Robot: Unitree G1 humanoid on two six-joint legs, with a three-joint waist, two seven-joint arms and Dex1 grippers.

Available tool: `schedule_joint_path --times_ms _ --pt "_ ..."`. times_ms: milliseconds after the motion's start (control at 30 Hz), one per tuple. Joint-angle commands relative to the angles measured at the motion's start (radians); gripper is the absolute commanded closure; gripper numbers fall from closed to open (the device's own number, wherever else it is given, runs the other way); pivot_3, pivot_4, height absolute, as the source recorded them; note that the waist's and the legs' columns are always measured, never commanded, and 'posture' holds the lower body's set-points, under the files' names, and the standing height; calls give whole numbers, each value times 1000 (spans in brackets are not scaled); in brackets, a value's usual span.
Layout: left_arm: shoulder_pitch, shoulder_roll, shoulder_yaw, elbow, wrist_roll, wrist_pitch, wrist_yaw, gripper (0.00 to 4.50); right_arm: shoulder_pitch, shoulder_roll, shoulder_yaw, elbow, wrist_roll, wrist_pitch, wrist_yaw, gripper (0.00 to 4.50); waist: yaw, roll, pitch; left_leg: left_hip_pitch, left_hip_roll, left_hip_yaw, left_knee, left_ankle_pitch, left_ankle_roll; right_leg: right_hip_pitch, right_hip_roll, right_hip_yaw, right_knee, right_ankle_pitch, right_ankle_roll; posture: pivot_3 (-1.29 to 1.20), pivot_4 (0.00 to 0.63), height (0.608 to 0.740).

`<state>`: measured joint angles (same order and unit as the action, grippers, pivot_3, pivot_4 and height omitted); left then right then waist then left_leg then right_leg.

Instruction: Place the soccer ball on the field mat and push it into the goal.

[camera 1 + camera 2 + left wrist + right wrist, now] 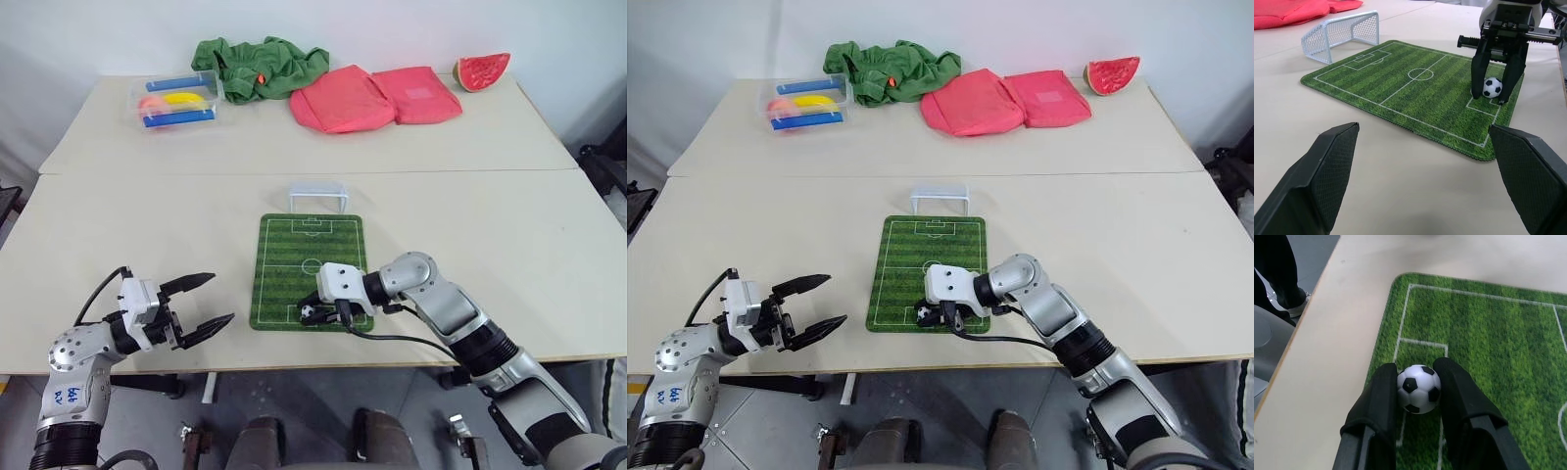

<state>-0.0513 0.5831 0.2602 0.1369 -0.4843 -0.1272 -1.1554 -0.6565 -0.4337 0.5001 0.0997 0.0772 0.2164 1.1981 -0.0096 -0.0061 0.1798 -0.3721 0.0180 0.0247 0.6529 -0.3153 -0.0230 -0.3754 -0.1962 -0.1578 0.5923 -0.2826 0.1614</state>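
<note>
Our right gripper [1418, 382] has its 2 fingers clamped on the soccer ball [1418, 387], low over the near penalty box of the field mat [294, 257]. The goal [317, 195] lies straight beyond the mat's far edge. Left gripper [201, 304] splayed empty, well aside.

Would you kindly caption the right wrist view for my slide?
Right gripper clasps the soccer ball over the field mat, near its penalty box.
</note>
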Motion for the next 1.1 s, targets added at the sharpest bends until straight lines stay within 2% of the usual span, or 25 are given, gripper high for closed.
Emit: schedule_joint_path --times_ms 33,500,700,1100 --pt "10 5 24 -29 -24 -4 6 0 -16 8 -22 4 1 -23 6 3645 -2 0 0 0 0 0 0 0 0 0 0 0 0 0 0 0 150 740" --pt "-13 -1 15 -19 -18 -6 25 0 -28 32 -19 50 -9 -47 9 3645 -18 0 0 0 0 0 0 0 0 0 0 0 1 0 0 0 150 740" --pt "-17 -3 17 -15 -14 -8 41 0 -33 46 -19 64 -13 -55 6 1653 -18 0 0 0 0 0 0 0 0 0 0 0 1 0 0 0 150 740" --pt "-22 -6 12 -15 -10 -11 60 0 -43 58 -32 65 -6 -62 25 1653 -18 0 0 0 0 0 0 0 0 0 0 0 1 0 0 0 150 740"
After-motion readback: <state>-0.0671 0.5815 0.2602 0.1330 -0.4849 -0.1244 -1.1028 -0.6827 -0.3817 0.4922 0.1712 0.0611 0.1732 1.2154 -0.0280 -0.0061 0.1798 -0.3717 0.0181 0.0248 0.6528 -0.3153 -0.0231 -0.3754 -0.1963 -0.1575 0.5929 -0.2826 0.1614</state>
